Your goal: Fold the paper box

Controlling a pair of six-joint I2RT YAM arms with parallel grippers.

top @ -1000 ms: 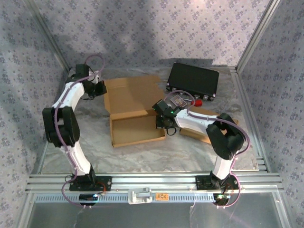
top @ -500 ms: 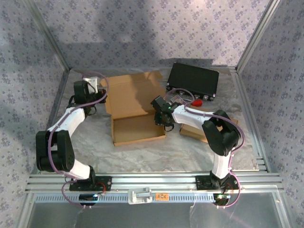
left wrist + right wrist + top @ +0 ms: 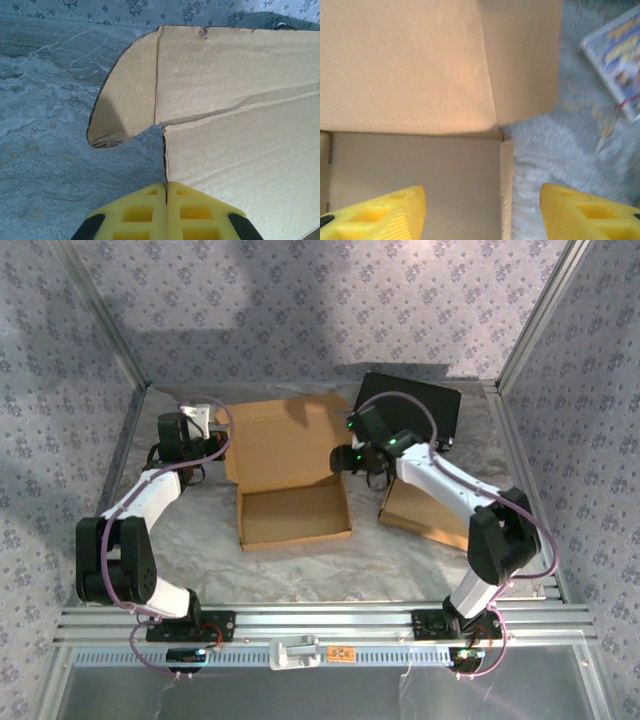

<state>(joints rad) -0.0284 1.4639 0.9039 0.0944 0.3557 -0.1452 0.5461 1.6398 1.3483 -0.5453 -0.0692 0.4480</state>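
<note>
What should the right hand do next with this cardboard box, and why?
Probably ease the open right hand forward and close on the right flap of the open lid to fold it up: the box's tray already stands, and the shut left hand sits at the left flap.

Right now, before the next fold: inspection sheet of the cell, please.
surface: table, grey marbled cover, creased.
job's things: box open, tray nearest the arms, lid open behind it, left flap unfolded.
clutter: black case back right; flat cardboard under the right arm; printed card, blurred.
grippers: left gripper shut, tips at the lid's left edge; right gripper open, above the tray's right wall.
cables: purple loop at each wrist.
surroundings: patterned walls; metal rail along the near edge.
</note>
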